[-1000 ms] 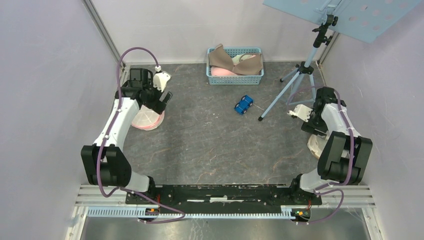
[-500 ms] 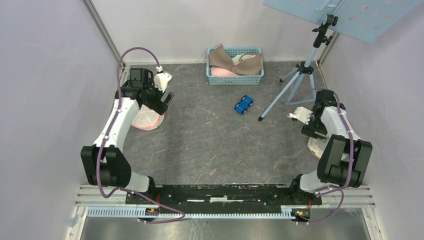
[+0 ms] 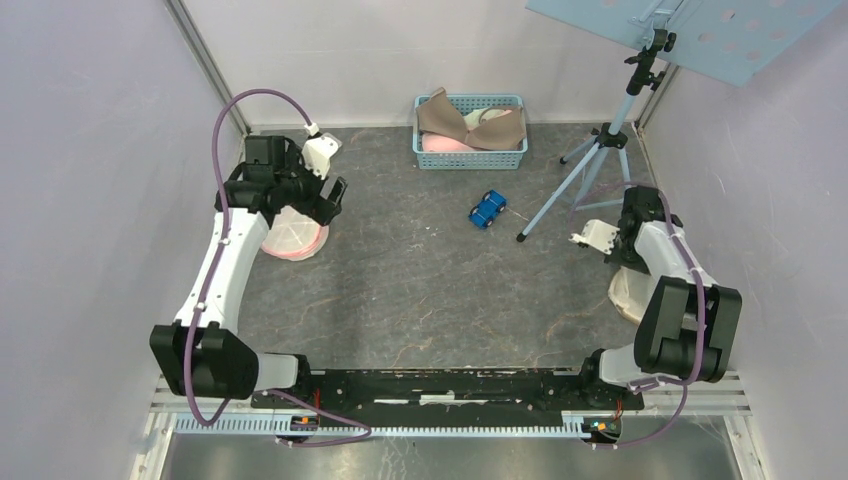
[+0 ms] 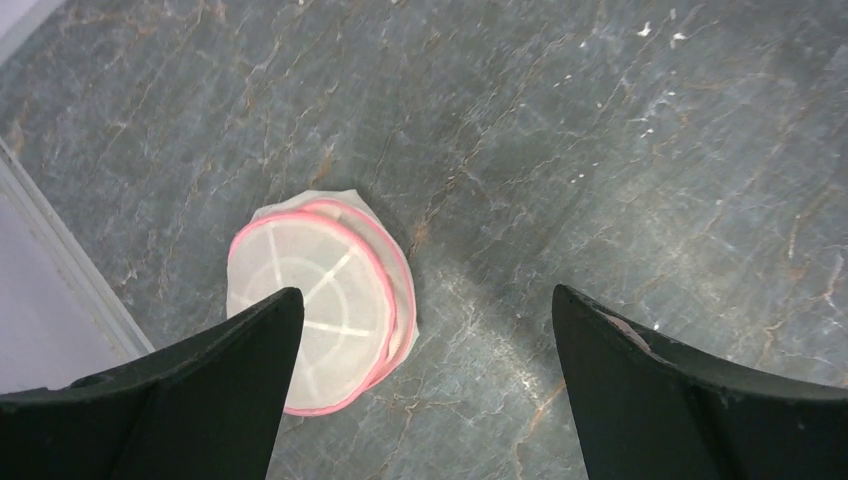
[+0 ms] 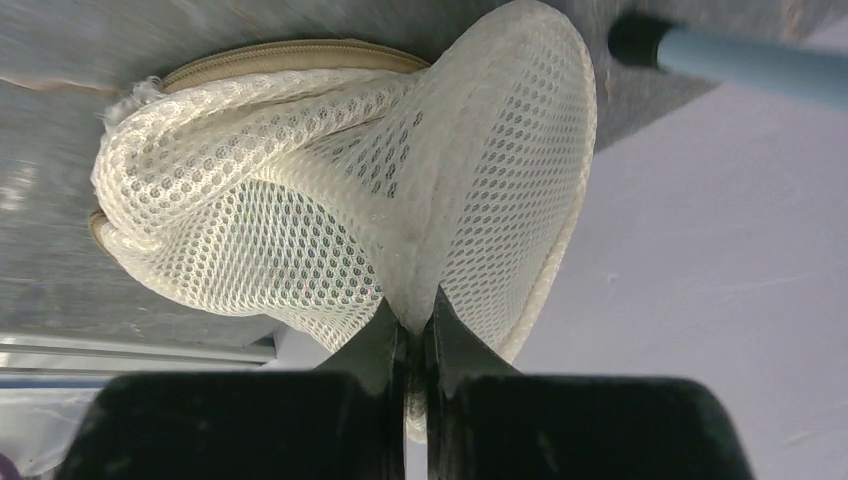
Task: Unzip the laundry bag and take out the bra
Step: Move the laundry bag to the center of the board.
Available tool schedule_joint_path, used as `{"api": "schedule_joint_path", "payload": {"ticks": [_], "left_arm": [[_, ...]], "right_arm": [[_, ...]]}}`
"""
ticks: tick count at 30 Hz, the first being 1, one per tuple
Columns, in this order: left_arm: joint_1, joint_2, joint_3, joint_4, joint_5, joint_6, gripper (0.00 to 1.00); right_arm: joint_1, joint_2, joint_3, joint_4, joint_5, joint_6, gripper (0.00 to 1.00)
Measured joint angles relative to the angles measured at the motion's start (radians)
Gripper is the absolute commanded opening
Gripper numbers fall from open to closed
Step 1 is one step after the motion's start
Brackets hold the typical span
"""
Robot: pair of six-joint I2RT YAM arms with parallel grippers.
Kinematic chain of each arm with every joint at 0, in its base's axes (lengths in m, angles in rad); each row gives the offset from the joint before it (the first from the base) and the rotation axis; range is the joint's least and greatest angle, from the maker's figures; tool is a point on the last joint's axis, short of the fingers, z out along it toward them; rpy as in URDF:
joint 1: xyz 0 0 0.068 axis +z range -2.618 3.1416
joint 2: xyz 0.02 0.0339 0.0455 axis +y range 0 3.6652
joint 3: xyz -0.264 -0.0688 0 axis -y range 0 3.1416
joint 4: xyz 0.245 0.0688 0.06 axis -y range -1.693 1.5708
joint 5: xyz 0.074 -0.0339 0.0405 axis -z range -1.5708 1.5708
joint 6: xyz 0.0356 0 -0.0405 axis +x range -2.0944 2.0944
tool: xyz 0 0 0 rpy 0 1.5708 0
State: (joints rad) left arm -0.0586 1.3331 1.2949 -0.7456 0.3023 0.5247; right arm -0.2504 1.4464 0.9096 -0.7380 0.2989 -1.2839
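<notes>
A cream mesh laundry bag (image 5: 300,220) with a tan zip seam (image 5: 290,50) lies at the table's right edge (image 3: 624,292). My right gripper (image 5: 415,320) is shut on a pinched fold of its mesh, which rises in a ridge from the fingertips. A second round bag with a pink rim (image 4: 315,300) lies at the left (image 3: 293,236). My left gripper (image 4: 425,300) hovers above it, wide open, with nothing between its fingers. No bra shows inside either bag.
A blue basket (image 3: 470,155) with brown and pink garments stands at the back centre. A small blue toy car (image 3: 487,210) lies in front of it. A tripod (image 3: 590,165) stands near the right arm, one leg close to the cream bag. Walls close off both sides.
My right gripper has shut on the cream bag's mesh and the wrist has shifted slightly toward the front. The left arm has risen a little and drawn toward the rear, still open.
</notes>
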Motion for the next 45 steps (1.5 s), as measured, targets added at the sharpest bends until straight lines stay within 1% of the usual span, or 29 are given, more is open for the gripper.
{"api": "schedule_joint_path", "payload": {"ticks": [3, 6, 12, 15, 20, 22, 24, 25, 27, 29, 30, 33, 35, 38, 39, 40, 45], "left_arm": [[0.0, -0.027, -0.002, 0.001, 0.049, 0.0, 1.0], [0.0, -0.043, -0.018, 0.002, 0.108, 0.001, 1.0], [0.0, -0.065, -0.056, -0.032, 0.224, 0.034, 1.0], [0.0, -0.116, -0.082, -0.054, 0.295, 0.08, 1.0], [-0.012, -0.208, -0.109, -0.139, 0.424, 0.207, 1.0], [-0.034, -0.227, -0.123, -0.179, 0.454, 0.274, 1.0], [-0.073, -0.256, -0.169, -0.22, 0.472, 0.343, 0.99], [-0.093, -0.272, -0.195, -0.232, 0.474, 0.37, 0.98], [-0.157, -0.317, -0.264, -0.264, 0.477, 0.425, 0.94], [-0.253, -0.37, -0.335, -0.277, 0.469, 0.465, 0.86], [-0.294, -0.391, -0.361, -0.277, 0.463, 0.471, 0.83], [-0.471, -0.455, -0.469, -0.22, 0.42, 0.47, 0.77], [-0.578, -0.465, -0.52, -0.177, 0.373, 0.468, 0.72], [-0.749, -0.436, -0.576, -0.096, 0.286, 0.46, 0.66], [-0.787, -0.422, -0.583, -0.074, 0.261, 0.457, 0.65], [-0.838, -0.395, -0.586, -0.04, 0.226, 0.452, 0.64], [-1.023, -0.282, -0.588, 0.124, 0.062, 0.396, 0.64]], "right_arm": [[0.059, -0.031, 0.0, -0.055, -0.056, 0.016, 0.0], [0.148, -0.047, 0.002, -0.117, -0.134, 0.051, 0.0], [0.365, -0.06, 0.022, -0.206, -0.323, 0.151, 0.0], [0.458, -0.062, 0.053, -0.231, -0.433, 0.204, 0.0], [0.552, -0.032, 0.133, -0.254, -0.64, 0.278, 0.0], [0.582, 0.005, 0.166, -0.252, -0.725, 0.308, 0.0], [0.605, 0.042, 0.188, -0.247, -0.786, 0.336, 0.0], [0.619, 0.063, 0.2, -0.242, -0.821, 0.351, 0.0], [0.642, 0.101, 0.222, -0.231, -0.877, 0.381, 0.0], [0.665, 0.138, 0.246, -0.212, -0.93, 0.411, 0.0], [0.675, 0.151, 0.257, -0.206, -0.948, 0.422, 0.0], [0.715, 0.201, 0.302, -0.174, -0.998, 0.459, 0.0], [0.744, 0.23, 0.327, -0.155, -1.012, 0.474, 0.0], [0.786, 0.274, 0.368, -0.142, -1.023, 0.484, 0.0], [0.797, 0.289, 0.381, -0.14, -1.026, 0.487, 0.0], [0.813, 0.309, 0.401, -0.137, -1.029, 0.491, 0.0], [0.854, 0.38, 0.447, -0.124, -1.038, 0.505, 0.0]]}}
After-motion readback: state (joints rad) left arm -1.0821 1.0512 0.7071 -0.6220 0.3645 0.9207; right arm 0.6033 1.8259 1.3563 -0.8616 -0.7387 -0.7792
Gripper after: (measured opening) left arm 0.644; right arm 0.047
